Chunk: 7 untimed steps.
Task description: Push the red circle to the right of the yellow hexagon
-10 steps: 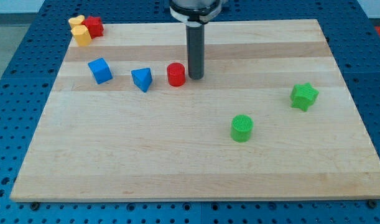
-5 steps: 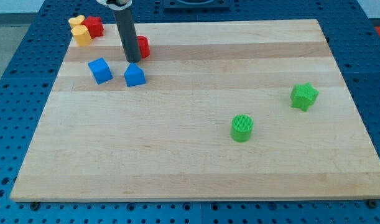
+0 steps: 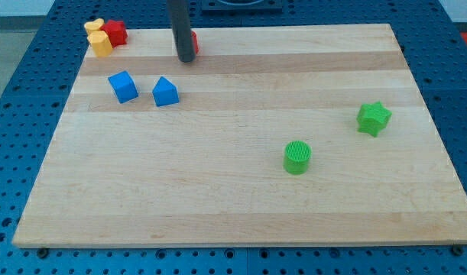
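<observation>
The red circle (image 3: 195,42) is near the view's top, mostly hidden behind my rod; only a red sliver shows at the rod's right edge. My tip (image 3: 186,59) rests on the board right in front of it, touching or nearly so. The yellow hexagon (image 3: 102,43) stands at the top left corner, with a yellow block (image 3: 94,26) behind it and a red block (image 3: 115,32) at its right.
A blue cube (image 3: 123,86) and a blue triangular block (image 3: 165,92) sit below the tip to its left. A green cylinder (image 3: 297,156) and a green star (image 3: 373,118) lie at the view's right. The wooden board (image 3: 241,198) rests on a blue pegboard.
The red circle went up and left past the blue triangle, nudging it left, then further up to the top edge. My tip followed it, moving left and then up and right.
</observation>
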{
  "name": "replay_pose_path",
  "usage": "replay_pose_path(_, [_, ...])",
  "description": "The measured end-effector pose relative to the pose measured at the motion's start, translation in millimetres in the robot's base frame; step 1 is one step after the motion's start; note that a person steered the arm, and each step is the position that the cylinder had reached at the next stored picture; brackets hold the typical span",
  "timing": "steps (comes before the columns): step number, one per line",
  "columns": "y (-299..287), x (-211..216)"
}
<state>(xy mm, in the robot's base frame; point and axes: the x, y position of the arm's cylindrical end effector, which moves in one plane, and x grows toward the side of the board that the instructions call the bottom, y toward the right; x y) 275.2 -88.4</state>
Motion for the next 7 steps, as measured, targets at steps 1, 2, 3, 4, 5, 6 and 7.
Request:
replay_pose_path(1, [39.0,-20.5])
replay_pose_path(2, [24.8,-47.7])
replay_pose_path(3, [-29.9,-51.2])
replay_pose_path(4, [-65.0,-51.2])
replay_pose_path(5, [-15.6,-51.3])
replay_pose_path(6, [-2.8,-19.4])
replay_pose_path(7, [-38.6,-4.1])
